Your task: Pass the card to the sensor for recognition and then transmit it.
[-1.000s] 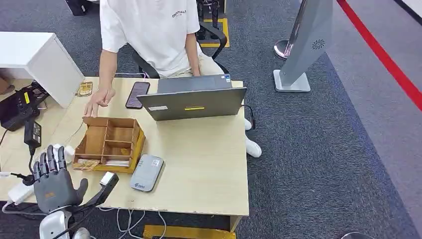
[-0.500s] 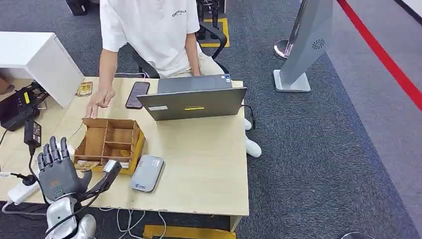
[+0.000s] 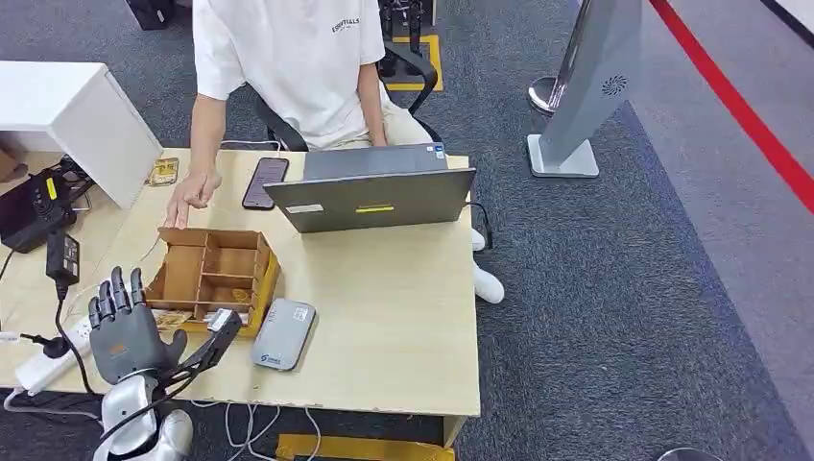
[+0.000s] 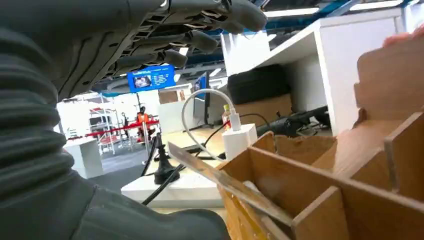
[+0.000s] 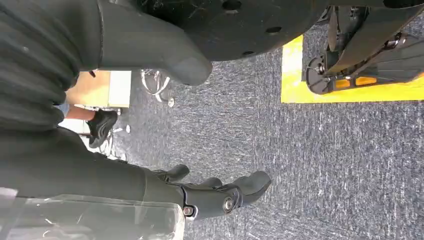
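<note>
wooden divided box [image 3: 213,276] on table [image 3: 384,317], cards [image 3: 173,318] in its near compartments, left hand [image 3: 123,331] spread empty beside it

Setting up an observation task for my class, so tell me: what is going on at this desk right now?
The robot's left hand, fingers spread and holding nothing, hovers at the near corner of a wooden box with cards in its front slot. A grey card reader lies beside the box. A person sits opposite behind a laptop. The right hand hangs over the carpet.
</note>
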`<state>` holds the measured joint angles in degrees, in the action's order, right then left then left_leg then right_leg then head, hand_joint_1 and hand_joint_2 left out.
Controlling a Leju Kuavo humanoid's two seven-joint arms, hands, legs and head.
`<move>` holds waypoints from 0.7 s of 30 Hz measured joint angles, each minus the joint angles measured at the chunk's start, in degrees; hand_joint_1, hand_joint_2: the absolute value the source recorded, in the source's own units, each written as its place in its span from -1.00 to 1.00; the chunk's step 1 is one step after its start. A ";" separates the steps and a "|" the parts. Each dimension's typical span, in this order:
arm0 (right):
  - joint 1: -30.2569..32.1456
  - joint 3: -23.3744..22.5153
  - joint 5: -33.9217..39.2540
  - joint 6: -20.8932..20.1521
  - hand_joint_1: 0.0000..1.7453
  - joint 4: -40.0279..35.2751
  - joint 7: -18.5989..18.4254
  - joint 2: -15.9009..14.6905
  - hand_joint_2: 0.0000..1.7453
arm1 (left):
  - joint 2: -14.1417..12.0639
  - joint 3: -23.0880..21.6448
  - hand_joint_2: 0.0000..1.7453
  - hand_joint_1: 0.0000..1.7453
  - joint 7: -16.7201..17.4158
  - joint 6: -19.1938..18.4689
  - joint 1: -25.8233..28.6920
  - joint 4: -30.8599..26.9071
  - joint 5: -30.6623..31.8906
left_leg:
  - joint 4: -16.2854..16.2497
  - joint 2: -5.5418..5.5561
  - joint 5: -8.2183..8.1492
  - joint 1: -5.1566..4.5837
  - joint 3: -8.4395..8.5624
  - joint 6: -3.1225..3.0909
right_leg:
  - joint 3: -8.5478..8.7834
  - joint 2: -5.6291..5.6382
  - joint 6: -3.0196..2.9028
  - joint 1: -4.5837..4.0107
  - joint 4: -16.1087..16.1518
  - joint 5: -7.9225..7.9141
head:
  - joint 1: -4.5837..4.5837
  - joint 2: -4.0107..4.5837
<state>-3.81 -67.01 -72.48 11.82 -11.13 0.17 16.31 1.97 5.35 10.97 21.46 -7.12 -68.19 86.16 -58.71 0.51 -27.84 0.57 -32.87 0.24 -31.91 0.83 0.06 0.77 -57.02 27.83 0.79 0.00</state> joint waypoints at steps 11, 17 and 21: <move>0.01 0.13 0.00 0.00 -1.00 0.00 -0.04 -0.04 1.00 | 0.00 0.00 1.00 1.00 0.83 -2.25 -0.02 0.13 0.04 | 0.00 0.00 0.00 0.00 0.00 0.00 | 0.00 0.00 0.00 0.00 0.00 0.00 | 0.00 0.00; 0.01 0.13 0.15 0.00 -1.00 0.00 -0.04 -0.04 1.00 | 0.00 -0.02 1.00 1.00 -0.28 -3.54 0.03 0.11 -0.28 | 0.00 0.00 0.00 0.00 0.00 0.00 | 0.01 0.00 0.00 0.00 0.00 0.00 | 0.02 0.00; 0.01 0.13 0.15 0.00 -1.00 0.00 -0.04 -0.04 1.00 | 0.00 -0.13 1.00 1.00 -0.42 -3.65 0.03 0.13 -0.35 | 0.00 0.00 0.00 0.00 0.00 0.00 | 0.01 0.00 0.00 0.00 0.00 0.00 | 0.00 0.00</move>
<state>-3.80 -66.88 -72.32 11.82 -11.13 0.13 16.26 1.97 5.22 10.56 17.81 -7.09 -68.06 85.81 -58.71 0.51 -27.84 0.57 -32.88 0.24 -31.90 0.83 0.06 0.77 -57.02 27.83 0.79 0.00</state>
